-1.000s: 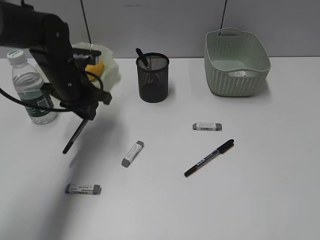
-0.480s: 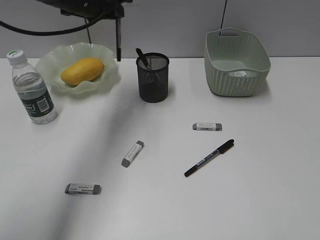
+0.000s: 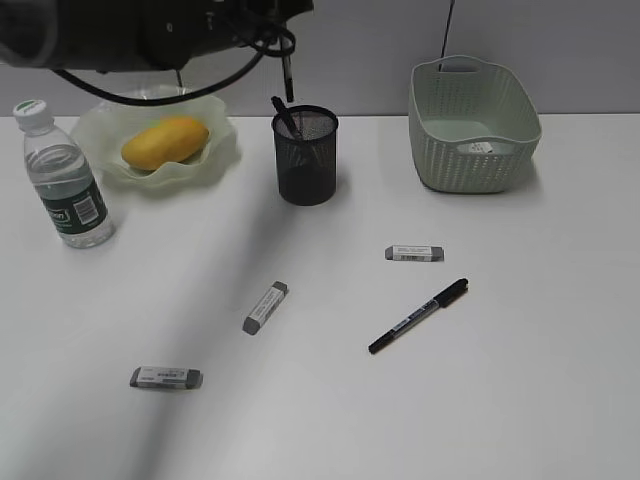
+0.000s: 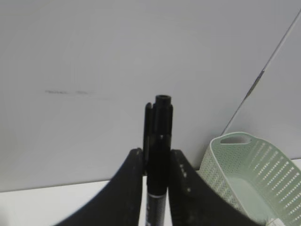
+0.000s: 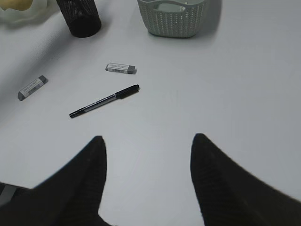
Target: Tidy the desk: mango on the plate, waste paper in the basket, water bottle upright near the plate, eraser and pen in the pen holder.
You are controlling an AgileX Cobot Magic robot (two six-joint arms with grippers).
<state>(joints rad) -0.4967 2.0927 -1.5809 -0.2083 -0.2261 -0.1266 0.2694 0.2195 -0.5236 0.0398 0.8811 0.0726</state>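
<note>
My left gripper [image 3: 281,40] [image 4: 158,157] is shut on a black pen [image 3: 288,78] [image 4: 159,127], which hangs upright just above the black mesh pen holder [image 3: 305,158]. Another pen [image 3: 284,114] leans inside the holder. A second loose pen [image 3: 418,316] [image 5: 104,100] lies on the desk. Three erasers lie flat: one [image 3: 415,253] [image 5: 121,68], another [image 3: 265,307] [image 5: 32,87], a third [image 3: 166,378]. The mango [image 3: 165,141] rests on the plate [image 3: 100,125]. The water bottle [image 3: 65,180] stands upright beside it. My right gripper [image 5: 148,141] is open and empty over bare desk.
The pale green basket [image 3: 472,125] [image 5: 171,19] [image 4: 254,169] stands at the back right with a small paper scrap [image 3: 480,147] inside. A grey wall runs behind the desk. The left arm crosses the top left of the exterior view.
The left arm has lifted the pen from low beside the bottle, up and to the right, and now holds it over the pen holder. The right gripper has not moved.
</note>
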